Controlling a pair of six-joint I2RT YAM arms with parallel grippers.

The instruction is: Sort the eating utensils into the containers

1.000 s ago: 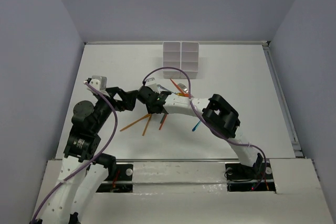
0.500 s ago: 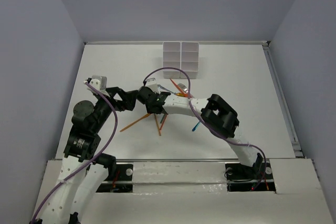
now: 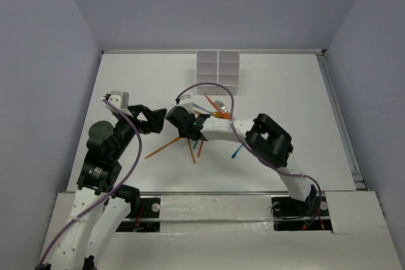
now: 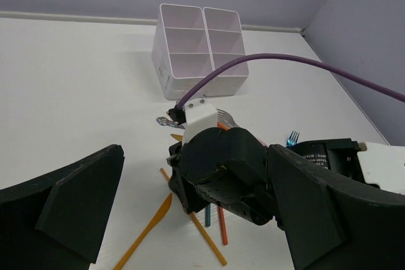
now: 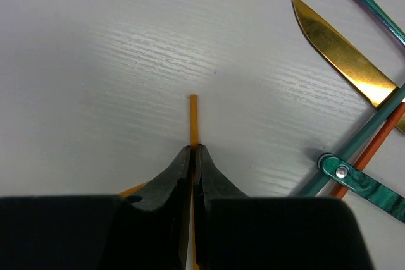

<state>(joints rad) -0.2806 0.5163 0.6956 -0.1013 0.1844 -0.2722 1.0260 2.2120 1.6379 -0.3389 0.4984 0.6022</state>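
Right gripper (image 5: pixel 193 156) is clamped shut on an orange stick (image 5: pixel 193 115); only a short stub shows past the tips, so most of the length trails back under the wrist; top view has the stick (image 3: pixel 192 152) running from the gripper toward the near edge; can't tell whether its far end is off the worktop (image 3: pixel 285 93).

Left gripper (image 3: pixel 161 119) is spread wide, holding nothing, parked just beside the right wrist.

Containers (image 3: pixel 218 67) sit at the far side, well apart from the grasp, with part of the pile between; all compartments look empty.

Step in hand, as I read it: lift and carry the stick to a compartment.

- raise straight up first; the gold knife (image 5: pixel 342 55), teal pieces (image 5: pixel 357 178) and red stick (image 5: pixel 380 137) lie near, and a dragged tail would scatter them
- an end grip on a thin stick may let it pivot; go slow
- swing the stick upright over one compartment, lower the free end inside the walls, then release
- keep the left arm back out of the swing
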